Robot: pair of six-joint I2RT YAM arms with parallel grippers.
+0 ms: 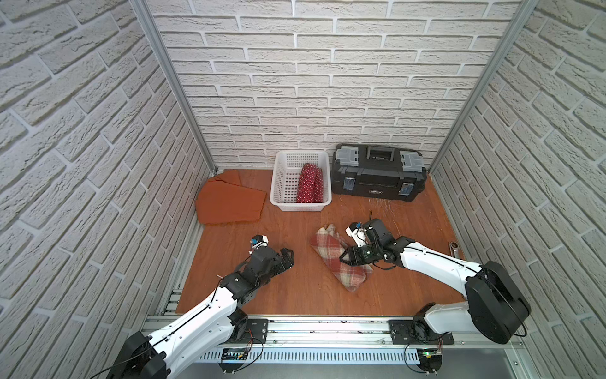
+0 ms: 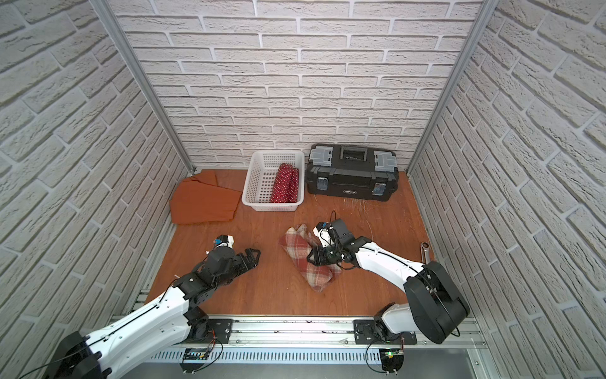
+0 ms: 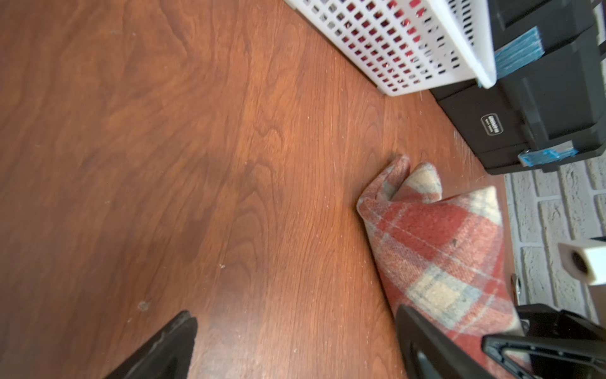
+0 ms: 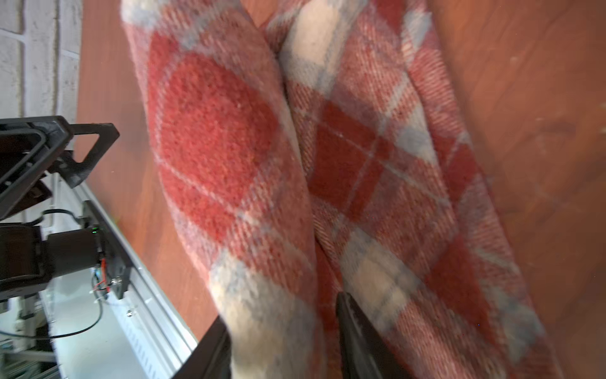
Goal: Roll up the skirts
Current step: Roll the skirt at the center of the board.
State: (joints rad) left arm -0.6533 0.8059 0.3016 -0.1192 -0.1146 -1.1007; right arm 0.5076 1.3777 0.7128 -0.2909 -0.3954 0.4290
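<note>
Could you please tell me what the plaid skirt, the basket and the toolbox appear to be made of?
The plaid skirt looks like thick woven wool or a wool-like blend: fuzzy nap, visible twill weave. The basket seems moulded white plastic, smooth, with a perforated grid. The toolbox appears to be matte black hard plastic with grey lid compartments.

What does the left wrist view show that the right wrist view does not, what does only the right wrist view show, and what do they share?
Only the left wrist view: the white plastic mesh basket and the black plastic toolbox. Only the right wrist view: the silver metal rail along the table's edge. Both: the rolled red-and-cream plaid skirt, the brown wooden tabletop and the white brick wall.
</note>
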